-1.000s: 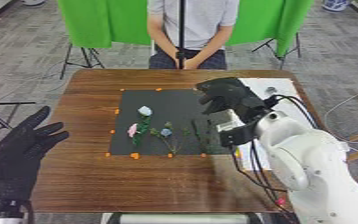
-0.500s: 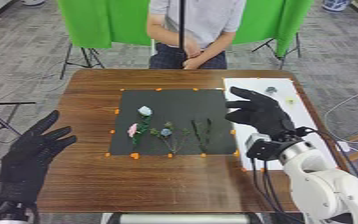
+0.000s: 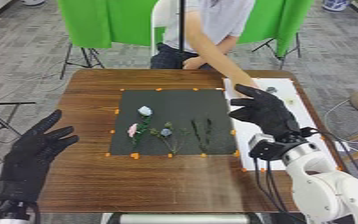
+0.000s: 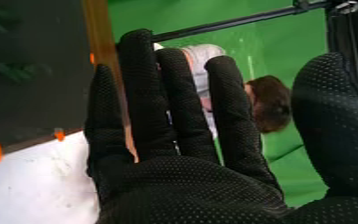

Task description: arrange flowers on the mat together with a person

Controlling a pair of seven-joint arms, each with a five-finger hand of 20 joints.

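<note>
One person's arm (image 3: 220, 61) | end hidden behind right hand (image 3: 264, 114) | left hand (image 3: 26, 160) | all fingers spread

I see flowers (image 3: 145, 111) on the mat (image 3: 175, 102), stems (image 3: 208, 135) on its right half, the sheet (image 3: 280, 84) just right of it

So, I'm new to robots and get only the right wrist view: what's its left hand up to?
Observer: In the head view, the left hand is open and empty, at the left edge of the table.
Visitor: Aha! Any flowers on that dark mat?
Observer: Yes, on the mat a pale flower lies with a pink flower just nearer the robot.
</note>
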